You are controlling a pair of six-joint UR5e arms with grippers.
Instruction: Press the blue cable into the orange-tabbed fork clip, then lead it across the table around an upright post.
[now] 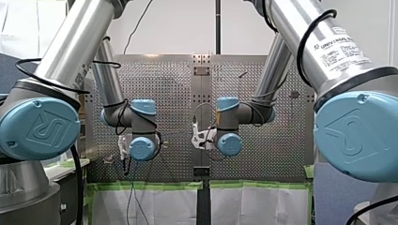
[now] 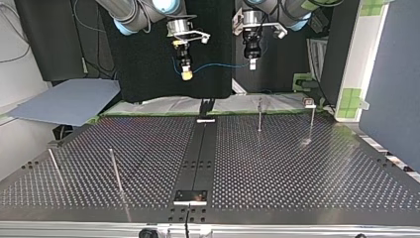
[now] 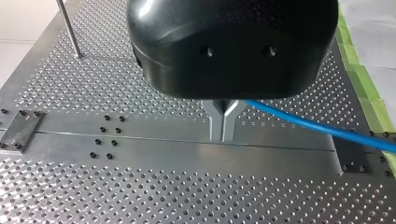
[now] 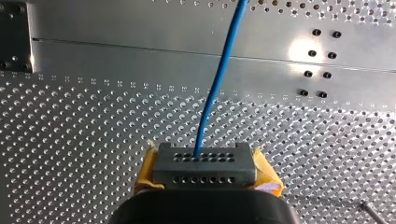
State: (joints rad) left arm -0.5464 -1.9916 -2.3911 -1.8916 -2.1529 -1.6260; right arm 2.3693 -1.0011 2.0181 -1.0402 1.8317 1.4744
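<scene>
In the top view both grippers hang high above the table's far edge. The blue cable (image 2: pixel 218 66) sags between them. My right gripper (image 2: pixel 186 74), with yellow pads, is shut on one part of it. My left gripper (image 2: pixel 252 62), black, is shut on it further along. In the left wrist view the metal fingers (image 3: pixel 223 122) meet, and the blue cable (image 3: pixel 317 126) leaves sideways from their base. In the right wrist view the blue cable (image 4: pixel 215 84) runs ahead from the shut grey tips (image 4: pixel 204 167). A small clip (image 2: pixel 308 102) sits at the far right table edge; its tab colour is unclear.
Thin upright posts stand on the perforated table (image 2: pixel 297 168): two at the far right (image 2: pixel 259 115) (image 2: pixel 312 121) and two at the near left (image 2: pixel 115 171) (image 2: pixel 54 166). A dark centre strip (image 2: pixel 198 153) with end plates runs across the table. A post (image 3: pixel 70 28) rises beyond my left gripper.
</scene>
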